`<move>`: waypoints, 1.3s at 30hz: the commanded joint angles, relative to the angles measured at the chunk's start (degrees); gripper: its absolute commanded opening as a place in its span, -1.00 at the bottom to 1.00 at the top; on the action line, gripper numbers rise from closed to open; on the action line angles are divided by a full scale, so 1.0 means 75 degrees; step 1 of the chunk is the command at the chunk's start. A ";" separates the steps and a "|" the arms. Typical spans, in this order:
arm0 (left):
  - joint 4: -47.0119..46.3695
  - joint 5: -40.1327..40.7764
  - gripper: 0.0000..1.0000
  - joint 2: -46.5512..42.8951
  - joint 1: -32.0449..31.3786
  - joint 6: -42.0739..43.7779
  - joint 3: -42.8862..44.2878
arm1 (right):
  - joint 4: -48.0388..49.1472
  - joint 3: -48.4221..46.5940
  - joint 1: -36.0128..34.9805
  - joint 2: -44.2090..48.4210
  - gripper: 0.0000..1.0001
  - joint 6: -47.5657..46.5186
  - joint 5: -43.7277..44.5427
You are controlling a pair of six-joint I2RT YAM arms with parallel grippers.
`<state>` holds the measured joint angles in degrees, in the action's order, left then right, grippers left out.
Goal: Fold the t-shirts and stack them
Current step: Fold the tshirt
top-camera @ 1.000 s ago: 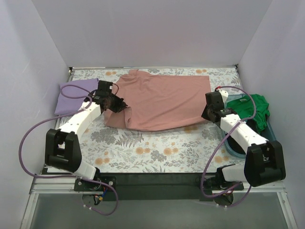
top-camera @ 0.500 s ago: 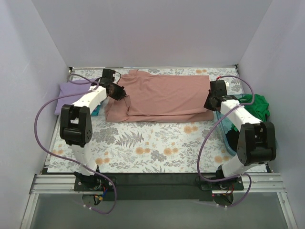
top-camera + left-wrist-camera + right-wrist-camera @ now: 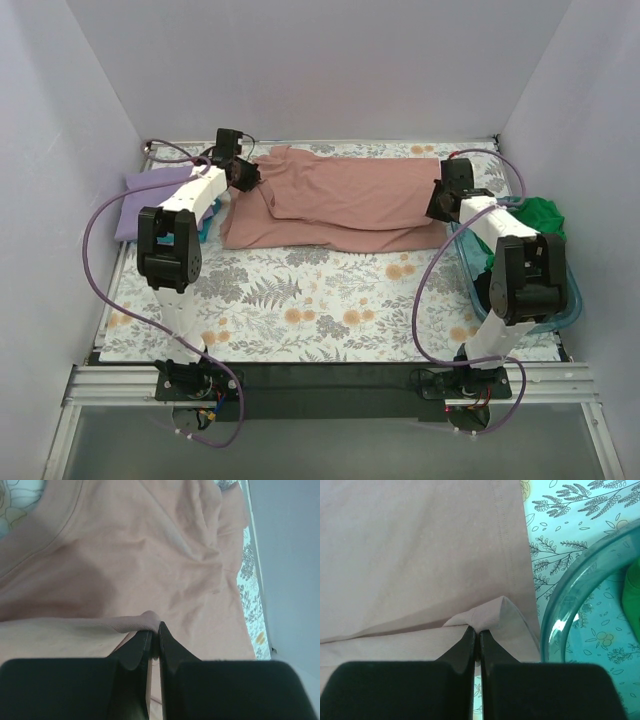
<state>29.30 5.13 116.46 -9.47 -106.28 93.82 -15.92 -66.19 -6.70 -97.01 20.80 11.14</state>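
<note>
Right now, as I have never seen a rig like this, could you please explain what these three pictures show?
These are two robot arms bolted at the near edge of a table with a flowered cover. The wide picture comes from a fixed camera above and behind them. The other two come from a camera on each wrist, looking along its black fingers. A pink t-shirt lies spread across the far side. The left gripper is shut on a fold at one end, and the right gripper pinches a corner at the other. A lavender shirt lies at the left, and a green shirt sits in a teal tub at the right.
</note>
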 commanded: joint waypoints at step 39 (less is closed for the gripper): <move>0.0148 0.0992 0.78 -0.3600 0.0138 0.0718 -0.4999 | 0.0892 0.2450 -0.0103 0.1509 0.97 0.0753 -0.0478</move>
<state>33.85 11.00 88.77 -8.80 -99.48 54.48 -13.52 -48.90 -7.79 -86.52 22.44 2.74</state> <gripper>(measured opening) 0.896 0.984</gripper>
